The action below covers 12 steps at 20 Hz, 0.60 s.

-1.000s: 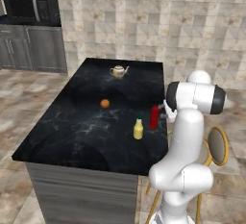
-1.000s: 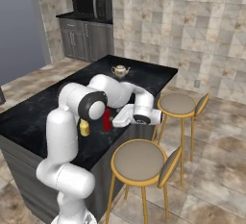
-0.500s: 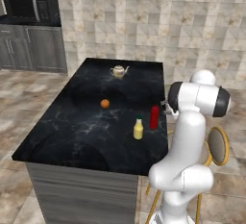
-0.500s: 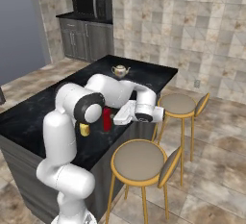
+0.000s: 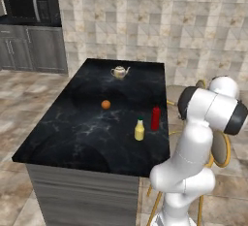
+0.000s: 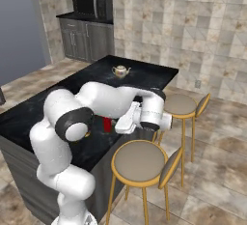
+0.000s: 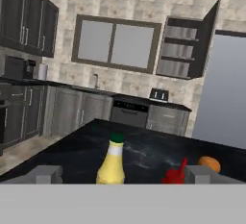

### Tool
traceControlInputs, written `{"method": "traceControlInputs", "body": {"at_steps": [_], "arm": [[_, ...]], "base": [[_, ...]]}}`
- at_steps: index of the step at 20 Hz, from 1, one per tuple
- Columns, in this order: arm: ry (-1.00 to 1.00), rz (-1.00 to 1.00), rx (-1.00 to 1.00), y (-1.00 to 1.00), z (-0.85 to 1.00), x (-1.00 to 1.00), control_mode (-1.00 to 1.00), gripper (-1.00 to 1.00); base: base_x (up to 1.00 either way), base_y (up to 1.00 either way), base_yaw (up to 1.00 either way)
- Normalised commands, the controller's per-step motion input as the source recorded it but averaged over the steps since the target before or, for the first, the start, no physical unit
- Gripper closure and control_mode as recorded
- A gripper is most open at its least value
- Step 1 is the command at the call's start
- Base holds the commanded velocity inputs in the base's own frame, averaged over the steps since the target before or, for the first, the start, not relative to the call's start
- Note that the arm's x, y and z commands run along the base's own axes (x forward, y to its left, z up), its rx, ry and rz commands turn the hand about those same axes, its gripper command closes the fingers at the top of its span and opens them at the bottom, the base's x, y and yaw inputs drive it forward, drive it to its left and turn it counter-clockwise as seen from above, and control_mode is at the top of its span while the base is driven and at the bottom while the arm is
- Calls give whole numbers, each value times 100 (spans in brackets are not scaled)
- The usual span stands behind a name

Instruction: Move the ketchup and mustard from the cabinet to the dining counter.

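The red ketchup (image 5: 155,118) and the shorter yellow mustard (image 5: 139,129) stand upright side by side near the right edge of the dining counter (image 5: 82,128). My gripper (image 6: 121,124) hangs level at that edge, just right of the ketchup (image 6: 107,124), open and holding nothing. In the hand view my gripper (image 7: 124,176) faces the mustard (image 7: 111,163) and the ketchup (image 7: 175,174), both a short way ahead and clear of the fingertips (image 7: 45,174). The cabinet (image 7: 180,50) on the far wall has its door swung open.
A cream teapot (image 5: 119,71) sits at the counter's far end and a small orange ball (image 5: 105,104) near its middle. Two round stools (image 6: 140,161) (image 6: 181,104) stand along the counter's right side under my arm. A toaster (image 7: 159,94) sits on the far worktop.
The arm has drawn back slightly to the right, away from the two bottles. The jaws stay open and the bottles have not moved.
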Motion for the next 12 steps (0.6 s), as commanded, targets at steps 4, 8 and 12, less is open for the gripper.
{"method": "traceControlInputs", "body": {"at_steps": [4,8,12], "arm": [[-13,-3,-2,-5,57,-100,-100,-100],[-15,-5,-7,0,69,-100,-100,-100],[-7,-1,-13,22,44,-78,-100,-100]], "base": [[0,0,0],[0,0,0],[0,0,0]]}}
